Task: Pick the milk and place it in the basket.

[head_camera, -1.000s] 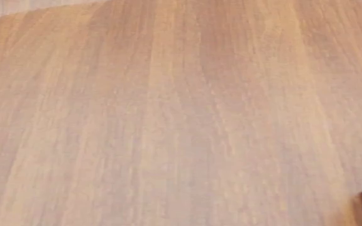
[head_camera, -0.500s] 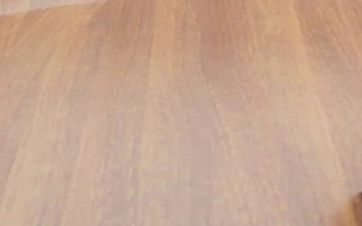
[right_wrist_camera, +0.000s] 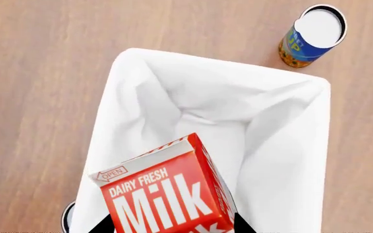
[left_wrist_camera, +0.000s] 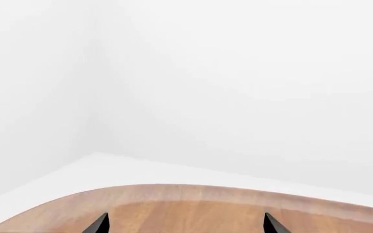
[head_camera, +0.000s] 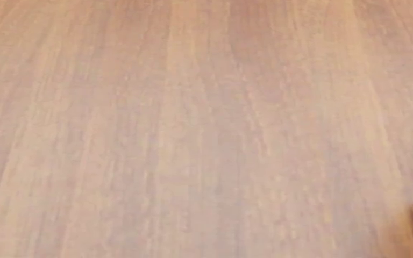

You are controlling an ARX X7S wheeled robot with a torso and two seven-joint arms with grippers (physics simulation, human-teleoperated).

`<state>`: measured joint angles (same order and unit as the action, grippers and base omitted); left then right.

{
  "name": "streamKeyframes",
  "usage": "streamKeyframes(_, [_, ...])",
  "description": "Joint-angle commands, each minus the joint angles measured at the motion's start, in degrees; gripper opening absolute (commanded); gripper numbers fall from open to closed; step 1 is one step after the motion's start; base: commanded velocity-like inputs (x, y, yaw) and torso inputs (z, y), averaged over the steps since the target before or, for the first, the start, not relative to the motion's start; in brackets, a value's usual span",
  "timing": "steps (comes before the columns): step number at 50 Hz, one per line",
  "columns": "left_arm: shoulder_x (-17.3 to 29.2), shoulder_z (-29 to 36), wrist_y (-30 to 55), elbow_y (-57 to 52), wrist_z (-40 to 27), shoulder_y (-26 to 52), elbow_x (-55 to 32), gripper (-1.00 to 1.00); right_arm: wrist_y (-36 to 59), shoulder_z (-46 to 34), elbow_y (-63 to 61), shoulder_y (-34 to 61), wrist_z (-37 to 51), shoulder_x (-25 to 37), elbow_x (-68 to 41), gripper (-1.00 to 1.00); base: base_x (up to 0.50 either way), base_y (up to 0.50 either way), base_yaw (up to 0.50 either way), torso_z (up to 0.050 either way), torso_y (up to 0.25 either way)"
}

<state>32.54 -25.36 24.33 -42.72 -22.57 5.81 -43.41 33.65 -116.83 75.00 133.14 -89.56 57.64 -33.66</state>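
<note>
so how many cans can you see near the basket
2: one blue can standing on the table beyond the basket, and a dark can rim at its other side, mostly hidden. Others may be out of view.

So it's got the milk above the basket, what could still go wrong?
The milk hangs tilted over the basket, so it may land on its side if let go now. It sits toward one side of the opening, so a drift could catch the liner's rim. A can stands upright close outside the basket; a swing of the arm might knock it.
</note>
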Motion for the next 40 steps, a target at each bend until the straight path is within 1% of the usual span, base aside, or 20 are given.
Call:
streamKeyframes(1, [0.1,0.0,-0.2,0.0,-0.1,-0.1,0.0,1.0,-1.1,-0.3,0.0,0.8,-0.4,0.3,-1.1,-1.0,0.0,0.0,0.0,0.0,0.0])
streamKeyframes(5, [0.3,0.2,-0.2,0.0,0.0,-0.1,0.3,1.0,-1.2,-0.6,0.0,0.9,-0.4,0.3,-1.2,-1.0,0.0,0.0,0.0,0.0,0.0])
streamKeyframes(12, [0.4,0.3,-0.3,0.0,0.0,-0.2,0.2,1.0,-1.3,-1.2,0.0,1.1,-0.4,0.4,-1.4,-1.0,0.0,0.0,0.0,0.0,-0.23])
streamKeyframes(20, [0.2,-0.1,-0.3,0.1,-0.4,-0.1,-0.6,1.0,-1.1,-0.7,0.0,1.1,-0.4,0.7,-0.6,-1.0,0.0,0.0,0.0,0.0,0.0])
streamKeyframes(29, [0.6,0.5,-0.5,0.0,-0.2,-0.2,0.3,1.0,-1.5,-2.4,0.0,1.0,-0.4,0.9,-2.1,-1.0,0.0,0.0,0.0,0.0,-0.009])
streamKeyframes(37, [0.5,0.4,-0.8,0.0,-0.3,-0.2,0.2,1.0,-1.4,-2.4,0.0,1.0,-0.4,1.0,-2.0,-1.0,0.0,0.0,0.0,0.0,-0.241])
streamKeyframes(40, [0.4,0.0,-0.5,0.2,-0.7,-0.1,-0.7,1.0,-1.6,-2.8,0.0,1.0,-0.4,1.0,-2.1,-1.0,0.0,0.0,0.0,0.0,-0.005])
